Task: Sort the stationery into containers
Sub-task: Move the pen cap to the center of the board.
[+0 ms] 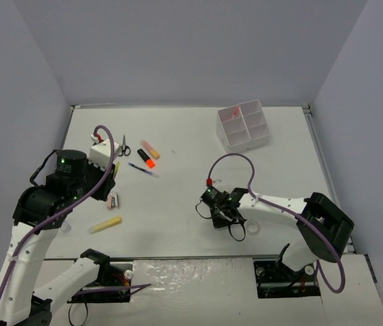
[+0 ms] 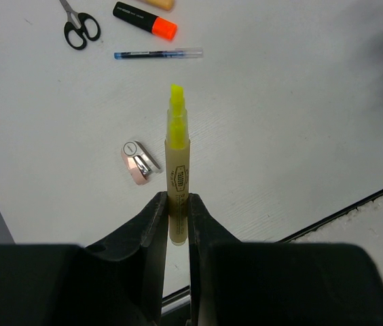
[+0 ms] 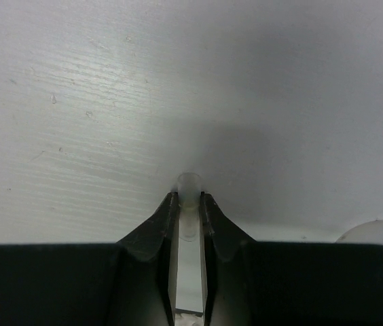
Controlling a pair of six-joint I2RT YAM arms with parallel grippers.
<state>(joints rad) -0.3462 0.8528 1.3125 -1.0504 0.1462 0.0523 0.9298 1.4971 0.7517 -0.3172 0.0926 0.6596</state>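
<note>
My left gripper (image 2: 178, 200) is shut on an uncapped yellow highlighter (image 2: 177, 142), tip pointing away; from above it sits at the table's left (image 1: 115, 175). My right gripper (image 3: 189, 197) is low over the table and shut on a small clear cap (image 3: 189, 183); from above it is right of centre (image 1: 208, 207). Black scissors (image 2: 79, 26), an orange-black highlighter (image 2: 144, 18) and a blue pen (image 2: 157, 53) lie beyond the left gripper. Another yellow highlighter (image 1: 104, 224) lies near the front left. The white organiser box (image 1: 243, 125) stands at the back right with a pink pen (image 1: 233, 111) in it.
A small pink and silver item (image 2: 140, 163) lies just left of the held highlighter. A peach highlighter (image 1: 150, 149) lies by the scissors. A white tape ring (image 1: 251, 227) rests just to the right of the right gripper, near the table's front edge (image 1: 191, 257).
</note>
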